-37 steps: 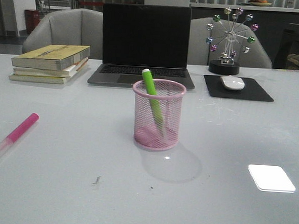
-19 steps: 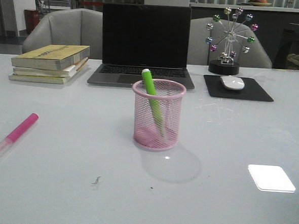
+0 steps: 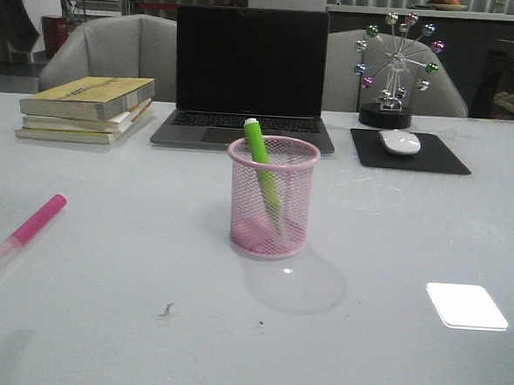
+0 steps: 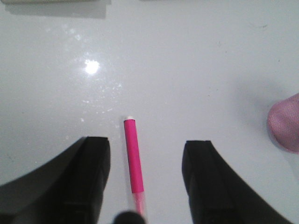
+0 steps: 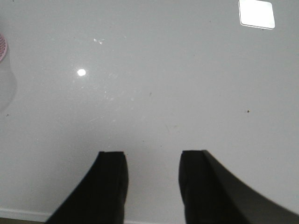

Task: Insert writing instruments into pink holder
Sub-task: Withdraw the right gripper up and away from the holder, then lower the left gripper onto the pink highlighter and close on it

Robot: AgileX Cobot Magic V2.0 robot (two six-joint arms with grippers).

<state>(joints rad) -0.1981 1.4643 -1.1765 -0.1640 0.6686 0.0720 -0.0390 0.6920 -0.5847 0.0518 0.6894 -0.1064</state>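
Gleaming white table (image 3: 101, 323), both grippers (image 4: 145, 177) (image 5: 153, 182) spread and empty, chairs (image 3: 108, 52) behind.

No text, label, brand or number can be read in these pictures. The spines of the stacked books (image 3: 86, 108) carry some dark marks, but they are too small and blurred to read, and the laptop (image 3: 247, 77) screen is dark
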